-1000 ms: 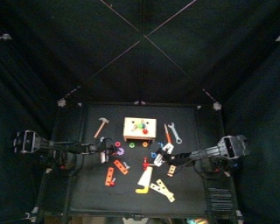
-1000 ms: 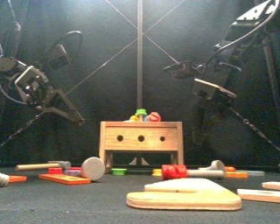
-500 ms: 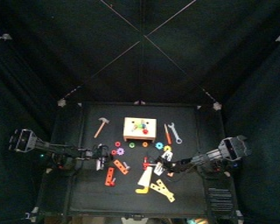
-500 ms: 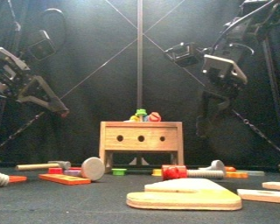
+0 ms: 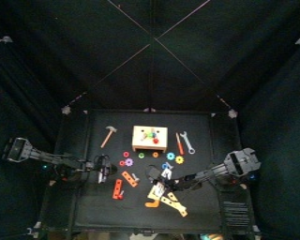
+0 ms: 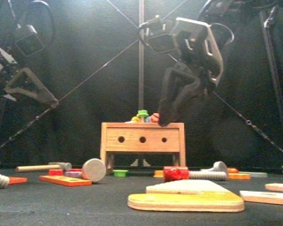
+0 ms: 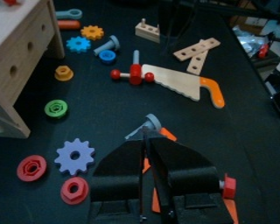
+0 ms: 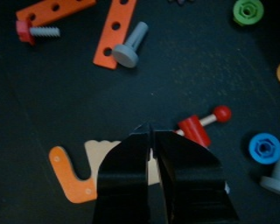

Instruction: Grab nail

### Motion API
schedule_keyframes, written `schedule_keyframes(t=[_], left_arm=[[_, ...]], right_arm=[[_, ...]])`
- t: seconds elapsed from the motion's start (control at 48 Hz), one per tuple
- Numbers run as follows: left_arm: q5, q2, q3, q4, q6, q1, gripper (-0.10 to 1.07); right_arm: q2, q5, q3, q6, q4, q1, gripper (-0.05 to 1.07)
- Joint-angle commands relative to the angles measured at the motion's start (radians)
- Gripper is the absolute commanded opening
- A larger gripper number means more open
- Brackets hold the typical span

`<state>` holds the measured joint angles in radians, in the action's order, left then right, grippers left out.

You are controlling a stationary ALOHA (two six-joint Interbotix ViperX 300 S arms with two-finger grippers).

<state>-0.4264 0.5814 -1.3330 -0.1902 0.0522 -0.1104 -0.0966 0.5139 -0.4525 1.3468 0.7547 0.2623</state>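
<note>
Looking down from the top, you see your right end effector point(image 5: 165, 195) over the wooden saw point(image 5: 169, 200), while your left end effector point(image 5: 93, 172) hangs nearer the desk's point(image 5: 209, 211) edge. In your right wrist view, the jaws are together and empty; the grey nail point(image 8: 129, 44) lies ahead beside an orange strip point(image 8: 115, 33). Your left wrist view shows the jaws slightly apart, holding nothing.

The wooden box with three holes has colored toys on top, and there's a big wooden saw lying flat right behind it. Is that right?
Not quite. The saw lies flat in front of the box, nearer the camera, not behind it. The front view shows this. The box does have three holes and colored toys on top.
</note>
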Motion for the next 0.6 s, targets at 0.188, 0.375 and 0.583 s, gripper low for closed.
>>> schedule_keyframes(t=[0.188, 0.375, 0.583], left_arm=[[0.014, 0.080, -0.021, 0.006, 0.003, 0.032, 0.63], [0.040, 0.081, -0.029, 0.038, 0.005, 0.071, 0.75], [0.055, 0.081, -0.044, 0.040, 0.000, 0.075, 0.78]], right_arm=[[-0.055, 0.000, 0.132, 0.002, -0.005, -0.031, 0.52], [-0.127, 0.014, 0.201, -0.003, -0.006, -0.060, 0.68], [-0.183, 0.066, 0.272, 0.002, -0.006, -0.087, 0.81]])
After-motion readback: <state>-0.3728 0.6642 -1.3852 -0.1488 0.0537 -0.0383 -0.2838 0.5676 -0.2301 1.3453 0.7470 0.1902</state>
